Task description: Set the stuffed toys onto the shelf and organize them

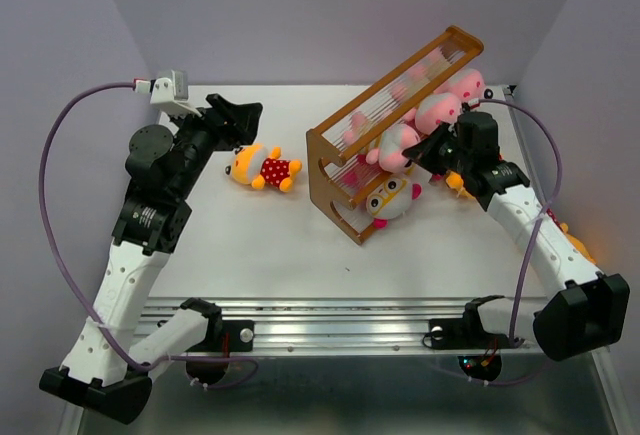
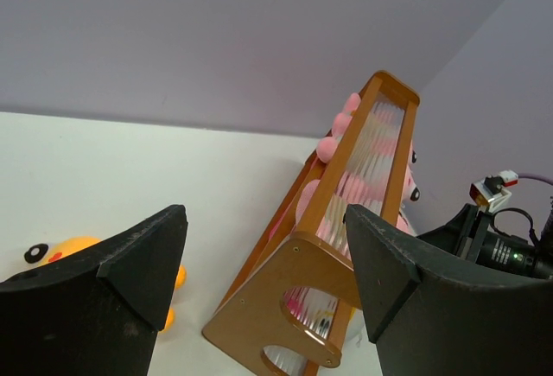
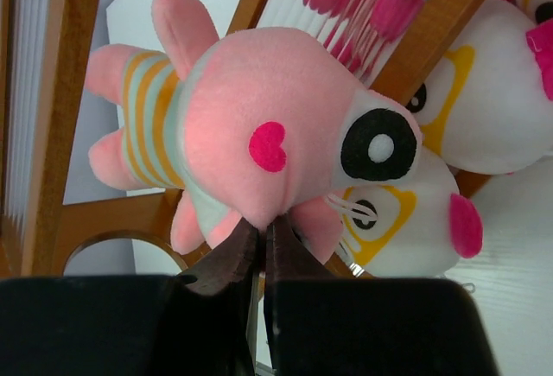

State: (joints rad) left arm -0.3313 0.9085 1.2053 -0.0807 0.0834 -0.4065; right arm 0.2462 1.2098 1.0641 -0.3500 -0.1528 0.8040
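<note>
The wooden shelf stands slanted at mid-right and holds several stuffed toys. My right gripper is shut on a pink toy in a striped shirt, pinching the underside of its head against the shelf frame; the jaws meet on the plush. White-faced toys with orange glasses lie beside it, one at the shelf's near end. A yellow-orange toy in red polka dots lies on the table. My left gripper hovers open and empty above it, facing the shelf's end panel.
More pink toys sit at the shelf's far end. An orange toy lies behind my right arm at the table's right edge, another under the right wrist. Purple walls close the back and sides. The yellow toy peeks past my left finger.
</note>
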